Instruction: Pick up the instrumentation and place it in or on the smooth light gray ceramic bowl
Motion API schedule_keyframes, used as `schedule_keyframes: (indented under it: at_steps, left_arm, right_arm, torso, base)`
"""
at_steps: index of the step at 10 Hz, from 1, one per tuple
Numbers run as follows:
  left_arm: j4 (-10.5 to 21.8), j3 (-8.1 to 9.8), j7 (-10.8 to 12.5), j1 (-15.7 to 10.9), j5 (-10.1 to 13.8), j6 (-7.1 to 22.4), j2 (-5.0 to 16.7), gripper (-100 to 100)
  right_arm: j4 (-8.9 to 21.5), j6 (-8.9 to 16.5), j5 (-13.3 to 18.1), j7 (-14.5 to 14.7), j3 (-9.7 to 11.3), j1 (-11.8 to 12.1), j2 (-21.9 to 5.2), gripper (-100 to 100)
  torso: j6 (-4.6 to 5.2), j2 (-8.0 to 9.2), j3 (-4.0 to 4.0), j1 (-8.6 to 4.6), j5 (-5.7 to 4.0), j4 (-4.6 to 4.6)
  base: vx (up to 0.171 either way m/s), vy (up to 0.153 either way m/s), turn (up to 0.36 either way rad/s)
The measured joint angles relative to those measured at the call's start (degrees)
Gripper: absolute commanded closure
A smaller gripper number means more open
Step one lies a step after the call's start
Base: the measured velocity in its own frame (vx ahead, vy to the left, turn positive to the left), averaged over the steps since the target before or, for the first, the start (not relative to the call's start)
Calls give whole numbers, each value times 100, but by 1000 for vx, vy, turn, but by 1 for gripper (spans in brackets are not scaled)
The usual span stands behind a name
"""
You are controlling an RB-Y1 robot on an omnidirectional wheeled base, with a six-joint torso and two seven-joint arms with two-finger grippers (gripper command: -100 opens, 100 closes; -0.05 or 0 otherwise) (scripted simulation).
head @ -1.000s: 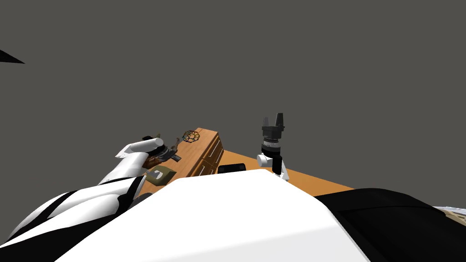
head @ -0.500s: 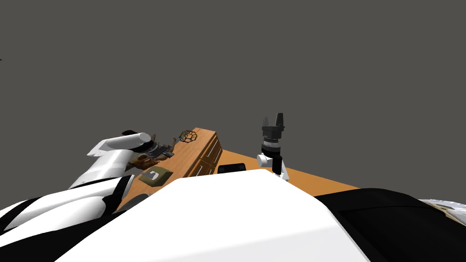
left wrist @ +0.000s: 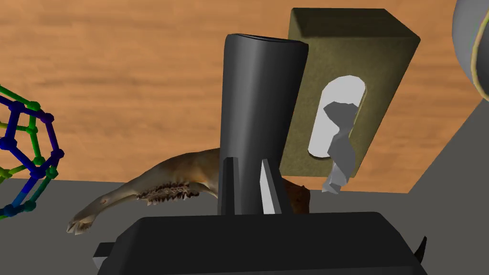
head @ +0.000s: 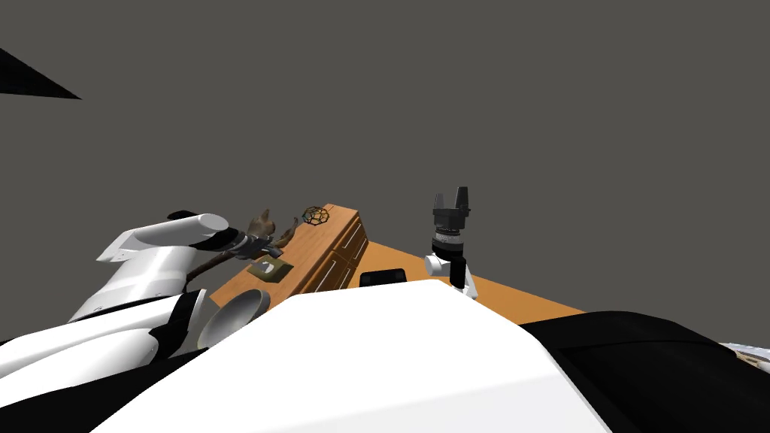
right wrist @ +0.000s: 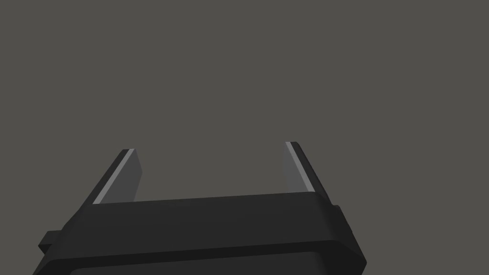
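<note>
The instrumentation is a dark grey tube (left wrist: 260, 110) with brown, bone-like curved pieces (left wrist: 157, 184) behind it. My left gripper (left wrist: 248, 162) is shut on the tube, which stands between its fingers above the wooden top. In the head view the left gripper (head: 254, 242) holds the instrumentation (head: 265, 224) lifted over the cabinet's near end. The light grey bowl (head: 234, 316) sits closer to me, below my left forearm; its rim (left wrist: 473, 52) shows beside the olive box. My right gripper (head: 451, 198) is raised and open (right wrist: 210, 155), holding nothing.
An olive tissue box (head: 269, 268) (left wrist: 348, 81) lies on the wooden cabinet top (head: 331, 229) (left wrist: 119, 71) under the held tube. A wire-frame polyhedron (head: 316, 216) (left wrist: 24, 153) stands at the far end. Drawers face right. A black flat object (head: 382, 277) lies on the orange surface.
My left arm has swung to the left and lifted the instrumentation off the cabinet top. The view has shifted, and the grey bowl has come into sight. The right arm has not moved.
</note>
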Motion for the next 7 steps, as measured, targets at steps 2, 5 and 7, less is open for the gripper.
schedule_keyframes:
  at_steps: [2,5,7]
  left_arm:
    - [-24,47,-106,117,188,191,-67,100]
    - [-170,104,-245,364,443,504,-192,100]
    - [-305,19,-296,461,494,694,-333,100]
  right_arm:
    - [0,0,0,0,0,1,0,0]
    - [0,0,0,0,0,0,0,0]
    - [0,0,0,0,0,1,-1,0]
  torso:
    - [3,-20,-10,7,2,-3]
    - [4,-20,-11,17,5,-4]
    - [13,-61,-33,9,2,-10]
  base:
    - [-182,13,170]
    - [-196,33,178]
    - [-60,38,131]
